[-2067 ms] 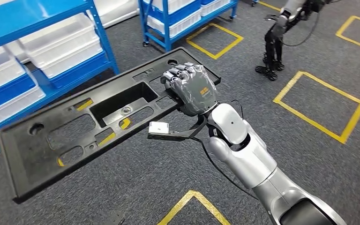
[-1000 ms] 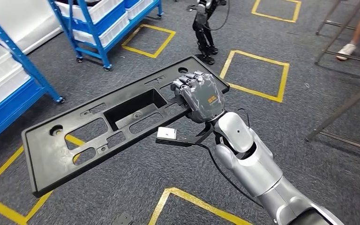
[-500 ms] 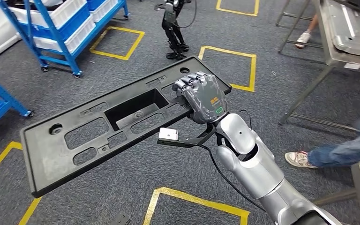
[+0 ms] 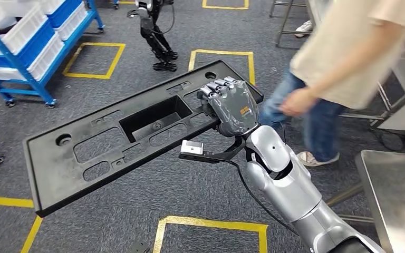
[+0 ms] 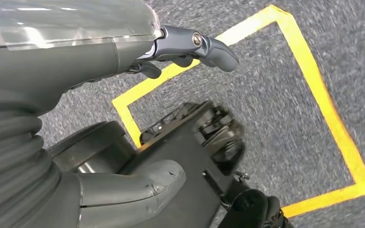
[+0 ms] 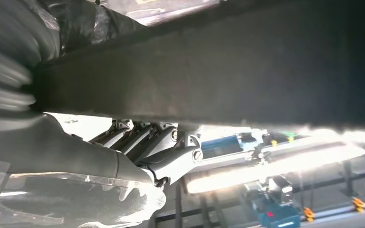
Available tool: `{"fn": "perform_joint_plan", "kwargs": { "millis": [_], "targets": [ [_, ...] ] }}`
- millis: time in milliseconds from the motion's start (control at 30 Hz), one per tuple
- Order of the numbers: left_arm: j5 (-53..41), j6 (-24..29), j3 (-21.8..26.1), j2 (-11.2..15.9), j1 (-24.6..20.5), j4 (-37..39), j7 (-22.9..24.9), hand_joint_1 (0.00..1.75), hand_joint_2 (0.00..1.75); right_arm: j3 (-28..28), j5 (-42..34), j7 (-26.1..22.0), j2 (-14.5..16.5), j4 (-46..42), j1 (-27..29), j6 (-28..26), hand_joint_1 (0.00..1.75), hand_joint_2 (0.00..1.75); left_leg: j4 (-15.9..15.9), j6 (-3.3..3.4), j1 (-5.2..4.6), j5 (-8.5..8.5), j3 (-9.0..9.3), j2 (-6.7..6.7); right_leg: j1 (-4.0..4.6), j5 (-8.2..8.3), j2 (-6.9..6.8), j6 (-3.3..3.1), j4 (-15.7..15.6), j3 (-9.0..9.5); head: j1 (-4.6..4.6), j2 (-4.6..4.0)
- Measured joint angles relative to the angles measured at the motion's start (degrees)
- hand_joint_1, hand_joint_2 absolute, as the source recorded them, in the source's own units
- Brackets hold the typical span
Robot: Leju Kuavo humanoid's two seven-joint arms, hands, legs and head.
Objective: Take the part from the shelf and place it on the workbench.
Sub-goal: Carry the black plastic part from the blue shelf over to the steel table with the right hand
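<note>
- The right hand grips the part, a long, flat black plastic panel with cut-outs and a deep rectangular recess near its middle; the fingers curl over its near long edge close to the right-hand end.
- The part is carried in the air above the grey carpeted floor, sloping so that the end by the hand sits higher in the head view and the free end reaches out to the robot's left and lower.
- In the right wrist view the part runs as a dark band across the picture, with the right hand closed around its edge just beneath.
- The left hand hangs above the floor and holds nothing; its thumb and fingers are apart, the fingers slightly bent.
- A steel worktop shows at the lower right of the head view, well apart from the part.
- A person in a beige top and blue jeans stands just beyond the right hand, one of their hands hanging near the part's right end; whether it touches the part cannot be told.
- Blue shelves with white bins stand at the far left, on wheels.
- Yellow tape squares mark the floor, and another dark robot's legs stand between two of them.
</note>
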Motion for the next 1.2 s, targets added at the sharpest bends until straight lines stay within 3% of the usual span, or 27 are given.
{"fn": "perform_joint_plan", "kwargs": {
  "millis": [67,133,200,267,333,400,467,500,567,633,700,767,833,900,967,1000,1067,1133,1200],
  "targets": [
    [0.0,0.0,0.0,0.0,0.0,0.0,0.0,0.0,1.75,0.0,0.0,0.0,0.0,0.0,0.0,0.0,1.75,1.75,-5.8,0.37,0.02,4.24,2.14,-0.79,-0.01,-0.11,1.6,0.09,0.3,0.03,-0.01,0.0],
    [0.0,0.0,0.0,0.2,-0.1,0.0,0.0,0.0,1.75,0.0,0.0,0.0,0.0,0.0,0.0,0.0,1.75,1.75,-12.3,0.84,0.13,6.92,4.89,-3.1,-0.04,-0.22,3.04,0.48,0.6,-0.25,0.0,0.0],
    [0.0,0.0,0.0,0.3,-0.1,0.0,0.0,0.0,1.75,0.0,0.0,0.0,0.0,0.0,0.1,0.0,1.75,1.75,-14.4,1.14,-0.01,7.0,5.86,-4.28,-0.35,-0.04,4.22,1.15,0.7,-0.75,0.01,0.0],
    [0.0,0.0,0.0,0.2,-0.2,0.0,0.0,0.0,1.75,-0.1,0.0,0.0,0.0,0.0,0.2,0.0,1.75,1.75,-15.1,1.57,-0.03,7.28,6.11,-3.22,-0.56,0.17,4.76,1.92,0.5,-1.01,0.0,0.0],
    [0.0,0.0,0.0,0.2,-0.4,0.0,0.0,0.0,1.75,-0.3,0.0,0.0,-0.1,0.0,0.0,-0.1,1.75,1.75,-15.8,2.28,0.19,7.69,6.41,-1.95,-0.29,-1.13,2.18,2.5,2.3,-1.9,0.17,0.0],
    [0.0,0.0,0.0,0.1,-0.4,0.0,0.0,0.0,1.75,-0.4,0.0,0.0,-0.1,0.0,-0.2,-0.1,1.75,1.75,-16.1,2.73,0.14,7.8,6.55,-0.61,-0.22,-4.3,-1.25,2.86,8.3,-4.75,0.38,0.0],
    [0.0,0.0,0.0,0.2,-0.3,0.0,0.0,0.0,1.75,-0.4,-0.1,0.0,-0.1,0.1,-0.2,-0.1,1.75,1.75,-16.1,2.83,0.06,7.72,6.55,0.83,-0.37,-6.28,-2.25,3.13,14.2,-7.7,0.43,0.0],
    [0.0,0.0,0.0,0.2,-0.3,0.0,0.0,0.0,1.75,-0.4,-0.1,0.0,-0.1,0.2,-0.2,-0.1,1.75,1.75,-16.0,2.81,0.05,7.65,6.57,1.53,-0.43,-5.85,-2.42,3.21,14.7,-8.01,0.43,0.0],
    [0.0,0.0,0.0,0.2,-0.4,0.0,0.0,0.0,1.75,-0.5,-0.1,-0.1,-0.2,0.3,-0.3,0.0,1.75,1.75,-16.0,2.63,0.05,7.44,6.71,2.78,-0.44,-2.63,-3.25,3.13,9.9,-5.47,0.43,0.0],
    [0.0,0.0,0.0,0.2,-0.5,0.0,0.0,0.0,1.75,-0.5,-0.1,-0.3,-0.1,0.3,-0.6,0.0,1.75,1.75,-15.8,2.19,-0.2,7.12,6.93,3.82,0.07,-0.06,-5.78,2.6,2.8,-1.74,0.42,0.0],
    [0.0,0.0,0.0,0.2,-0.5,0.0,0.0,0.0,1.75,-0.6,-0.2,-0.3,-0.1,0.3,-1.0,0.0,1.75,1.75,-15.8,1.62,-0.51,6.86,7.17,4.84,0.66,0.34,-6.9,1.92,-0.1,-0.44,0.41,0.0],
    [0.0,0.0,0.0,0.2,-0.6,0.0,0.0,0.0,1.75,-0.6,-0.2,-0.4,-0.1,0.4,-1.2,0.0,1.75,1.75,-15.8,1.0,-0.58,6.57,7.38,5.75,0.62,0.51,-5.54,1.33,-0.2,-0.54,0.4,0.0],
    [0.0,-0.1,0.0,0.2,-0.8,0.0,0.0,0.0,1.75,-0.7,-0.3,-0.5,0.0,0.4,-1.3,0.1,1.75,1.75,-14.2,0.43,-0.4,5.11,6.95,4.12,0.27,0.79,-4.3,0.73,-0.6,-0.35,0.38,0.0],
    [0.0,-0.1,0.0,0.3,-0.7,0.0,0.0,0.0,1.75,-0.7,-0.3,-0.5,0.1,0.5,-1.4,0.1,1.75,1.75,-8.6,0.12,-0.2,1.85,4.58,1.3,0.11,0.92,-3.12,0.2,-0.8,-0.22,0.37,0.0],
    [0.0,-0.1,0.0,0.3,-0.3,0.0,0.0,0.0,1.75,-0.7,-0.3,-0.5,0.2,0.6,-1.3,0.1,1.75,1.75,-1.9,-0.01,-0.18,-0.72,1.27,0.29,0.16,0.91,-1.69,-0.06,-0.6,-0.25,0.37,0.0],
    [0.0,-0.2,0.0,0.3,-0.2,0.0,0.0,0.0,1.75,-0.7,-0.3,-0.5,0.2,0.7,-1.2,0.2,1.75,1.75,-0.4,-0.04,-0.16,-0.63,0.4,0.12,0.19,0.87,-0.87,-0.07,-0.5,-0.26,0.36,0.0],
    [0.0,-0.2,0.0,0.3,0.0,0.0,-0.1,0.0,1.75,-0.7,-0.3,-0.5,0.2,0.7,-1.0,0.2,1.75,1.75,-3.8,0.09,-0.05,2.67,1.58,-0.31,0.18,0.76,0.79,0.02,-0.2,-0.27,0.36,0.0],
    [0.0,-0.2,0.0,0.3,-0.1,0.0,-0.1,0.0,1.75,-0.7,-0.3,-0.5,0.2,0.7,-1.0,0.2,1.75,1.75,-10.8,0.42,0.22,6.02,4.55,-2.63,0.16,0.53,2.25,0.38,0.4,-0.51,0.37,0.0],
    [0.0,-0.2,0.0,0.4,0.0,0.0,-0.1,0.0,1.75,-0.7,-0.3,-0.5,0.2,0.6,-1.0,0.1,1.75,1.75,-14.0,0.76,0.26,6.71,5.97,-4.5,0.04,0.52,3.51,0.98,0.8,-1.05,0.37,0.0]
  ]
}}
